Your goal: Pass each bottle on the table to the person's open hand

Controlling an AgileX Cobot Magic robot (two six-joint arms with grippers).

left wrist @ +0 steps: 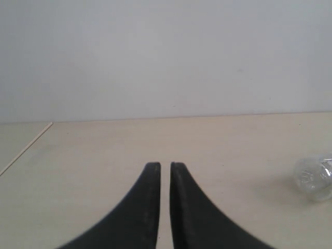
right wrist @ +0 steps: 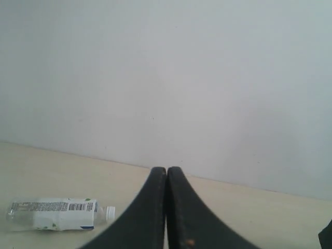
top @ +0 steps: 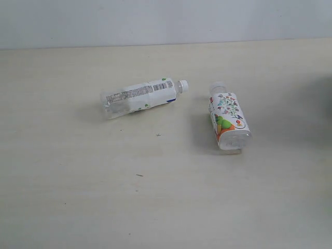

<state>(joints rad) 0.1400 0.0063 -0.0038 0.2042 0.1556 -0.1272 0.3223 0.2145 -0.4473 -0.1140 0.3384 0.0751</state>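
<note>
Two bottles lie on their sides on the table [top: 78, 197]. The white-label bottle [top: 140, 97] lies left of centre with its cap toward the right; it also shows in the right wrist view [right wrist: 54, 213]. The short fruit-picture bottle [top: 228, 120] lies to its right, base toward the camera. A clear bottle base [left wrist: 314, 179] shows at the edge of the left wrist view. My left gripper [left wrist: 165, 166] is shut with only a thin slit between its fingers and nothing in it. My right gripper [right wrist: 166, 169] is shut and empty. Neither gripper shows in the exterior view. The person's open hand is out of view.
A pale wall [top: 166, 21] rises behind the table's far edge. The table's side edge [left wrist: 26, 148] runs near my left gripper. A dark shape [right wrist: 327, 236] sits at the border of the right wrist view. Small dark specks [top: 157, 135] mark the tabletop.
</note>
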